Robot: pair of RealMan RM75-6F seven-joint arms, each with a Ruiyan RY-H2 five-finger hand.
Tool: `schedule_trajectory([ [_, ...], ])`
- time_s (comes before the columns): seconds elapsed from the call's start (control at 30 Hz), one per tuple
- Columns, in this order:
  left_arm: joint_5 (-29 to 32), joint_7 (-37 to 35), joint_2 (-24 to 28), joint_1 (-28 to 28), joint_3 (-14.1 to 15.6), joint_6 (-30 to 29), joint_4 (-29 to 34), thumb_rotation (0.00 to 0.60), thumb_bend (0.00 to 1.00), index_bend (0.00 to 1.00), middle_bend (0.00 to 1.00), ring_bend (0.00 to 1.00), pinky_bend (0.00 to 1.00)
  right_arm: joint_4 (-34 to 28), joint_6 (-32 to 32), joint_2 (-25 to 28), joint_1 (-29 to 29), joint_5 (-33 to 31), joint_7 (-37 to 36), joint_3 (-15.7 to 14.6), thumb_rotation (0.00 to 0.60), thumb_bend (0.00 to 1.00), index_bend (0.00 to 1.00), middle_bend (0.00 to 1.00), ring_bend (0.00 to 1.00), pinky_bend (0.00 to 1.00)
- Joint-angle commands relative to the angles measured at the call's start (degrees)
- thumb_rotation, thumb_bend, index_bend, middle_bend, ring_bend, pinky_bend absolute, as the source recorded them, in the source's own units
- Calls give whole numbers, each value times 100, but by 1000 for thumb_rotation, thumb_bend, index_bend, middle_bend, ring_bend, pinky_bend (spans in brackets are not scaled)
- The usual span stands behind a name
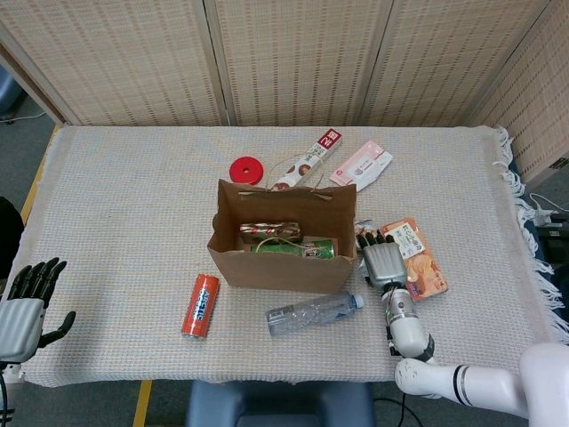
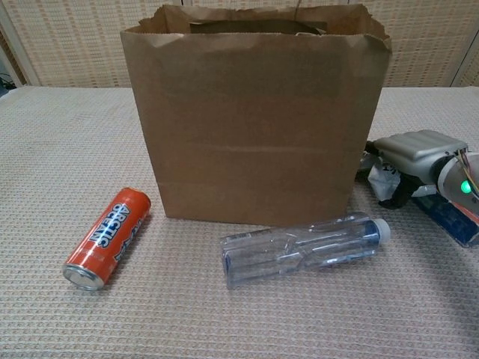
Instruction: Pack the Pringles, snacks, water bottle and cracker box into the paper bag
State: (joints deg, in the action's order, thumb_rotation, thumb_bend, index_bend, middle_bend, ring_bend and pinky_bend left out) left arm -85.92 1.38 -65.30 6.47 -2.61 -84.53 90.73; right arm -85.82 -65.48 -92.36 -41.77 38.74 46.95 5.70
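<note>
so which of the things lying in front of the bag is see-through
The water bottle, lying on its side just right of centre. The other one, the orange can to its left, is opaque with printed lettering.

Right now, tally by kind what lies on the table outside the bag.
Cans: 1, orange can
Bottles: 1, water bottle
Boxes: 2, cracker box, long box
Packets: 2, pink packet, snack pouch
Lids: 1, red lid
Total: 7

Matt brown paper bag (image 2: 254, 120), woven tablecloth (image 2: 60, 149)
</note>
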Motion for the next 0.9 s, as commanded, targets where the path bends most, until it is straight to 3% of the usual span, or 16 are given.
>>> schedule_trajectory([
  [0.03, 2, 10, -2, 0, -1, -2, 2, 600, 347, 0, 0, 0, 0, 14, -206, 61, 171, 659, -480, -93, 600, 517, 693, 590, 655, 780],
  [0.13, 7, 26, -8, -4, -2, -8, 3, 600, 347, 0, 0, 0, 0, -219, -325, 300, 291, 1052, -815, -71, 600, 541, 740, 622, 676, 788],
  [0.47, 19, 83, -23, -11, -8, -26, 15, 600, 347, 0, 0, 0, 0, -1800, -899, 1742, 690, 1848, -1642, 388, 600, 541, 727, 623, 675, 789],
  [0.7, 32, 131, -34, -18, -14, -38, 34, 600, 347, 0, 0, 0, 0, -2808, -1331, 2597, 865, 2055, -2183, 1070, 600, 541, 724, 623, 670, 789],
  [0.9, 43, 154, -41, -19, -20, -41, 40, 600, 347, 0, 0, 0, 0, -3300, -1631, 2823, 775, 2177, -2292, 1621, 600, 541, 714, 623, 660, 780],
])
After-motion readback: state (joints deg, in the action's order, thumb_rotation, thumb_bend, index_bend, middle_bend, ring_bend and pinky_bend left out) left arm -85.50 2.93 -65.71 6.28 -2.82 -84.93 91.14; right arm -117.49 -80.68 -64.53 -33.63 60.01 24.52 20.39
